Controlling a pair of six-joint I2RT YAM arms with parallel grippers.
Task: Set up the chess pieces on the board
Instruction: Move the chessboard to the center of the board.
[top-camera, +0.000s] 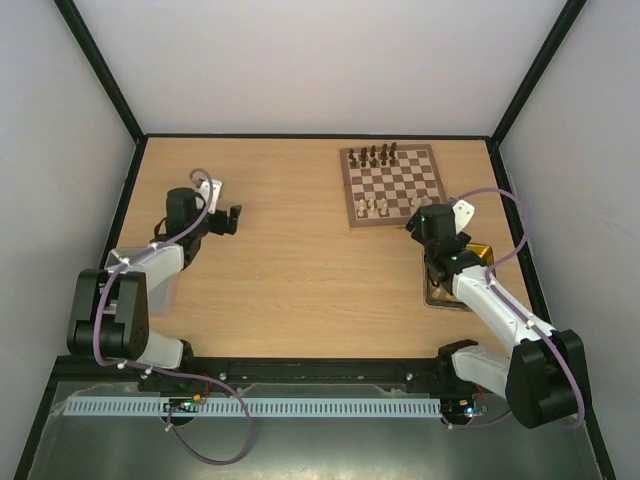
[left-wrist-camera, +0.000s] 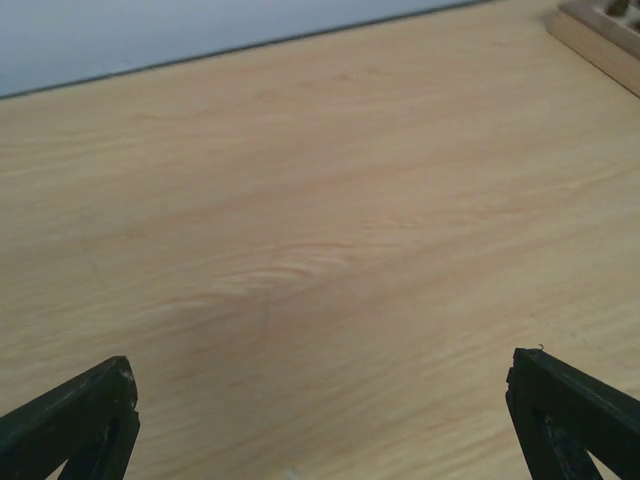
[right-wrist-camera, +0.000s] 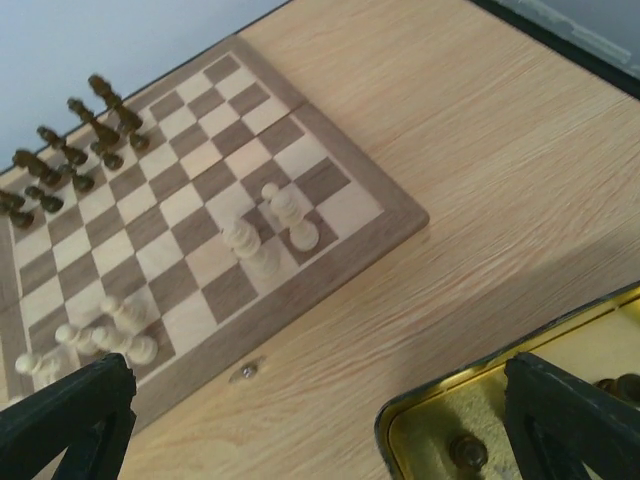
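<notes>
**Both claws spread wide and empty; the board lies just ahead of the right one.**

The square wooden chessboard (top-camera: 393, 186), with dark brown and cream checks inside a smooth brown border, lies flat on the pale, grained wooden tabletop (top-camera: 290, 270). The right gripper (right-wrist-camera: 315, 375) hangs just off the board's near right corner, its black fingers (right-wrist-camera: 70, 415) far apart and gripping nothing. The small turned dark brown chess pieces (right-wrist-camera: 75, 150) stand in two rows along the board's far edge, and the pale cream pieces (right-wrist-camera: 270, 230) stand in two small clusters on its near rows. A shiny gold tray (right-wrist-camera: 430, 420), rectangular with a rounded rim, lies near the board's near right corner, apart from it. The left gripper (left-wrist-camera: 318, 370) is well to the board's left, jaws equally wide over bare wood.
</notes>
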